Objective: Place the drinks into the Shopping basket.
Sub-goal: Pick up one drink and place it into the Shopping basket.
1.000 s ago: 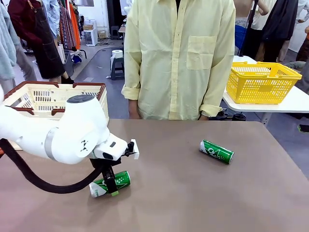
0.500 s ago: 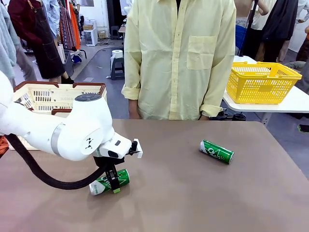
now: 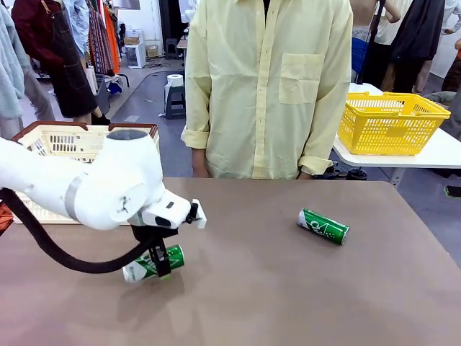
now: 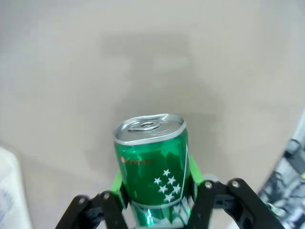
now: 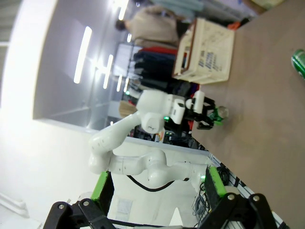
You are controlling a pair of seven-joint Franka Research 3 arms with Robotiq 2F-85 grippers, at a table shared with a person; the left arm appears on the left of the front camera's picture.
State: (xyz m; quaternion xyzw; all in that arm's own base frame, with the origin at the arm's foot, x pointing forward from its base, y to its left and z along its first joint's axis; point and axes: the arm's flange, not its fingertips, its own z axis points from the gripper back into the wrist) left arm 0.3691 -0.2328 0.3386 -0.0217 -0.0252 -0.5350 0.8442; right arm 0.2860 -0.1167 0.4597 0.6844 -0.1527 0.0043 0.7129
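My left gripper (image 3: 160, 264) is shut on a green can (image 3: 148, 264) with white lettering, holding it lying sideways just above the brown table, near the front left. In the left wrist view the same can (image 4: 152, 164) sits between the green pads (image 4: 195, 174), silver top facing away. A second green can (image 3: 323, 225) lies on its side at the table's right. The cream slotted Shopping basket (image 3: 59, 141) with red-brown rim stands at the far left, behind my left arm. My right gripper (image 5: 158, 188) is open and holds nothing, high off the table.
A person in a pale yellow shirt (image 3: 268, 86) stands at the far edge, hands low behind the table. A yellow plastic basket (image 3: 390, 122) sits on a separate white table at the back right. Bare tabletop (image 3: 245, 288) lies between the two cans.
My left gripper closed on the green can, then raised it off the table and carried it a little left, toward the basket. The other can has not moved.
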